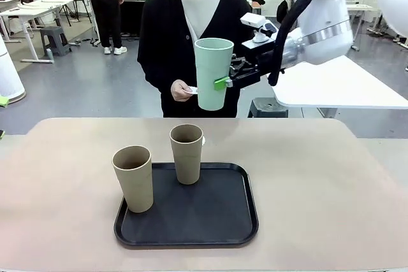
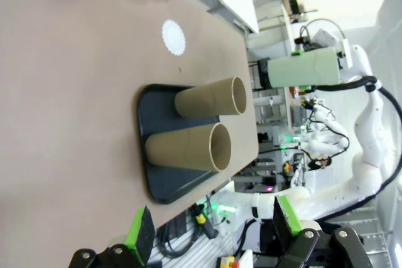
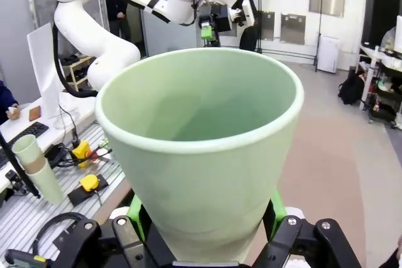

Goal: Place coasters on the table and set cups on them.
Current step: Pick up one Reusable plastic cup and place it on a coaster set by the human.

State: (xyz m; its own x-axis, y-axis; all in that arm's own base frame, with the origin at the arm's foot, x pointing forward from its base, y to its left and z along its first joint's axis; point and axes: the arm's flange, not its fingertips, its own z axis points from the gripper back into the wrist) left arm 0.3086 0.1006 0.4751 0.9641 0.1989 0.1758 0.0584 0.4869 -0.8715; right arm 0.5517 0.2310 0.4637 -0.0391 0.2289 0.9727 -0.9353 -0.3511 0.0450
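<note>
One mint cup [image 1: 213,73] in right hand [image 1: 220,83]

Front view comes in bright and even, light falling from overhead: soft, short shadows pool under the tan cups [image 1: 134,178] on the tray [image 1: 220,224], and the tray's rim picks up a thin sheen. The table [image 1: 319,176] reads flat and matte. In the left wrist view, wide-angle bend curves the table's edge, the background at the right washes out to white, and the coaster [image 2: 173,36] glows almost blown. In the right wrist view the mint cup [image 3: 201,155] looms close, rim crisp, inside gently shaded, background lines bowing toward the edges.
</note>
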